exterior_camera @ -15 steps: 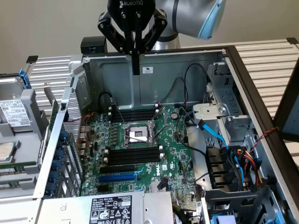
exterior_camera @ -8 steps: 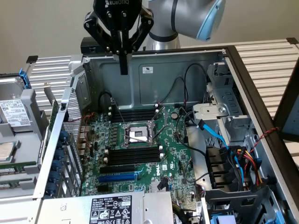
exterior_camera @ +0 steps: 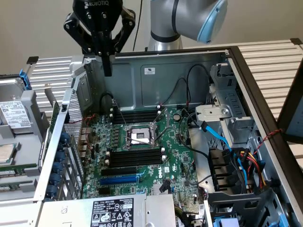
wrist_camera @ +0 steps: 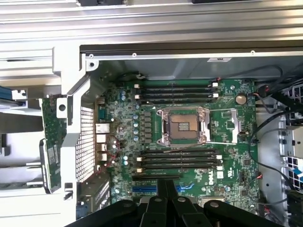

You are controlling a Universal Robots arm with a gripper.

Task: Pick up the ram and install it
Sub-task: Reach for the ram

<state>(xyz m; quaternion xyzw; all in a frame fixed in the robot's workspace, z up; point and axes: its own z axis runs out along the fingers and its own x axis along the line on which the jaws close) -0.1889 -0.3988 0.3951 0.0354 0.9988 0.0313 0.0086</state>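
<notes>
Nearest in exterior view: grey metal power-supply box with white label. Beyond it, green motherboard lying flat inside open grey steel computer case. Bare black memory slots with white end clips on either side of silver processor socket. Long dark-green expansion card standing on edge outside case, just beside its perforated wall. Farthest, above case's rear corner: black two-finger gripper, fingers pressed together, gripping nothing, well apart from expansion card.
</notes>
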